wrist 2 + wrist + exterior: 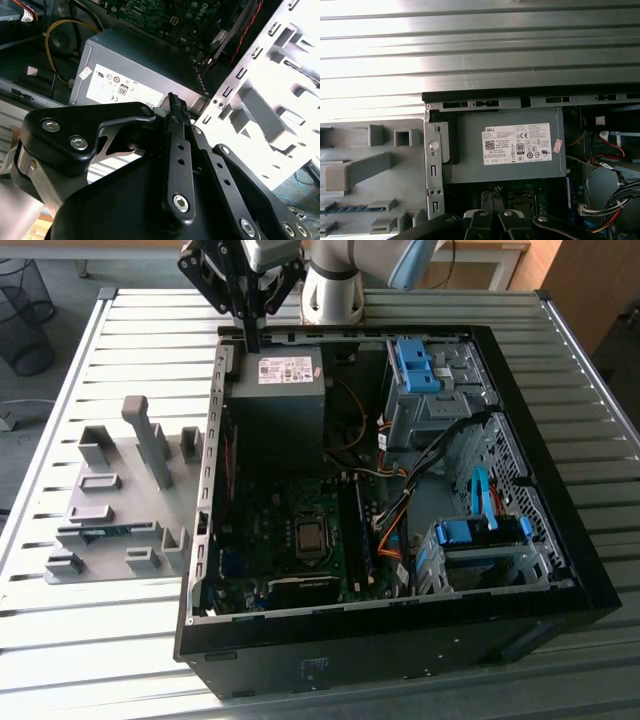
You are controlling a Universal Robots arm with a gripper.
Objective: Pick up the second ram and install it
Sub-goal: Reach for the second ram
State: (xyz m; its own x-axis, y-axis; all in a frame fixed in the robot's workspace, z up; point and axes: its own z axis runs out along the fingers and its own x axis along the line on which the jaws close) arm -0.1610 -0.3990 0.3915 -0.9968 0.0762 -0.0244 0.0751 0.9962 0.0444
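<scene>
The second ram [95,532] is a thin blue stick lying flat in a slot of the grey fixture [150,455], on the exterior view's left of the open computer case. In the first wrist view the second ram [350,209] shows as a blue strip in the fixture [375,165]. My gripper [250,338] hangs shut and empty over the case's far corner beside the power supply [285,375], well away from the ram. Its black fingers meet at the gripper [173,100] tip in the second wrist view. The motherboard's long black slots [352,530] lie inside the case.
The black case [560,540] holds the green motherboard [280,540], coloured cables [390,530] and blue drive cages [420,365]. A tall grey post [150,440] stands up from the fixture. The slatted metal table [90,660] surrounds everything.
</scene>
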